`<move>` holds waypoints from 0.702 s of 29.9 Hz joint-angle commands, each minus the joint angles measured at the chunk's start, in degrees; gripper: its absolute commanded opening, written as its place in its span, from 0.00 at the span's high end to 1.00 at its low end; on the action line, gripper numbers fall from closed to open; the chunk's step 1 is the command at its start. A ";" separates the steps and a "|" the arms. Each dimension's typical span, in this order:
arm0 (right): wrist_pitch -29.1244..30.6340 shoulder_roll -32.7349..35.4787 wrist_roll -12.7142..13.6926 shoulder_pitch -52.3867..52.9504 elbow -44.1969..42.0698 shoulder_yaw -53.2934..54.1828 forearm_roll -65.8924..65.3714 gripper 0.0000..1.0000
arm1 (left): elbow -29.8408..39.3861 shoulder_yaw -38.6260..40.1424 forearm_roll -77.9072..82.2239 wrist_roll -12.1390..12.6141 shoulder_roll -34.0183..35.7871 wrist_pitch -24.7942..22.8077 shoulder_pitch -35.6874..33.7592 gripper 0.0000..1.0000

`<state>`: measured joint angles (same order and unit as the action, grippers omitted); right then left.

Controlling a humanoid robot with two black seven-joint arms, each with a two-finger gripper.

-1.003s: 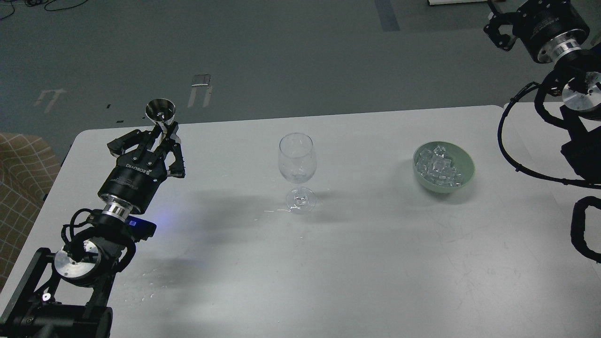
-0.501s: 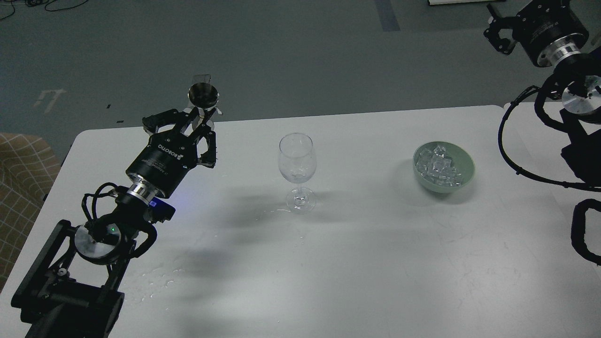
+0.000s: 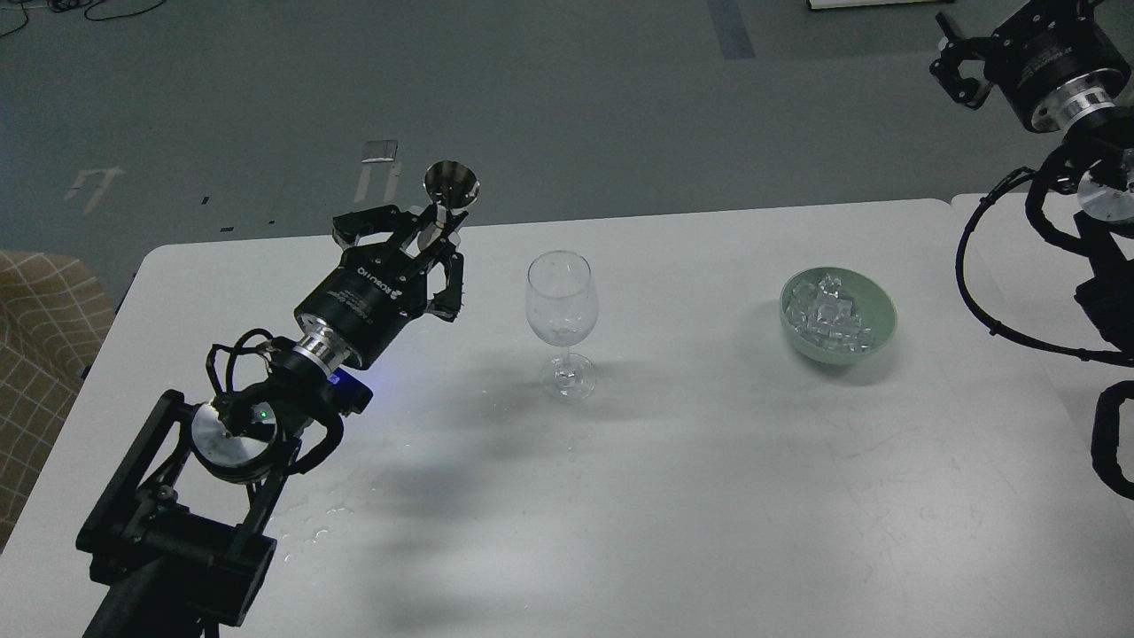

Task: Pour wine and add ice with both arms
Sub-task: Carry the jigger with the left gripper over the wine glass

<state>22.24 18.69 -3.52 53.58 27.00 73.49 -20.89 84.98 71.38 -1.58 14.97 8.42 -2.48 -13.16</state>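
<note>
My left gripper (image 3: 429, 237) is shut on a small steel measuring cup (image 3: 451, 183) and holds it upright above the table, just left of an upright clear wine glass (image 3: 560, 310) in the table's middle. I cannot see the wine in the cup or the glass. A pale green bowl (image 3: 873, 341) at the right holds a heap of clear ice cubes (image 3: 827, 315). My right gripper (image 3: 959, 73) hangs high at the top right corner, far above and right of the bowl; its fingers are small and dark.
The white table (image 3: 673, 478) has small wet spots near the glass foot and at the front left. Its far edge runs behind the glass. A tan checked seat (image 3: 35, 354) stands off the table's left edge.
My left arm has carried the steel cup to the right and up, from the table's far left corner to close beside the wine glass. My right gripper has drifted a little to the right.
</note>
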 commanded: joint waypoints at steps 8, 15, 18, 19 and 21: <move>0.35 0.03 -0.26 -1.20 -0.11 0.25 0.06 0.00 | 0.01 -3.44 2.36 -0.03 -2.27 3.36 -1.86 1.00; 0.43 0.03 -0.26 -1.20 -0.11 0.34 0.15 0.00 | -0.69 -3.70 5.18 -0.12 -2.01 3.19 -2.04 1.00; 0.43 0.03 -0.26 -1.20 -0.02 0.34 0.15 0.00 | -0.95 -3.88 6.23 -0.12 -1.39 2.92 -2.04 1.00; 0.43 0.03 -0.26 -1.28 -0.02 0.34 0.15 0.00 | -1.13 -3.97 6.67 -0.12 -1.30 2.75 -2.04 1.00; 0.43 -0.06 -0.35 -1.28 -0.02 0.43 0.15 0.00 | -1.57 -3.88 8.60 -0.12 -1.30 2.66 -2.13 1.00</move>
<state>22.67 18.71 -3.78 52.35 26.90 73.83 -20.74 83.88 67.50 4.92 14.86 6.98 0.39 -15.25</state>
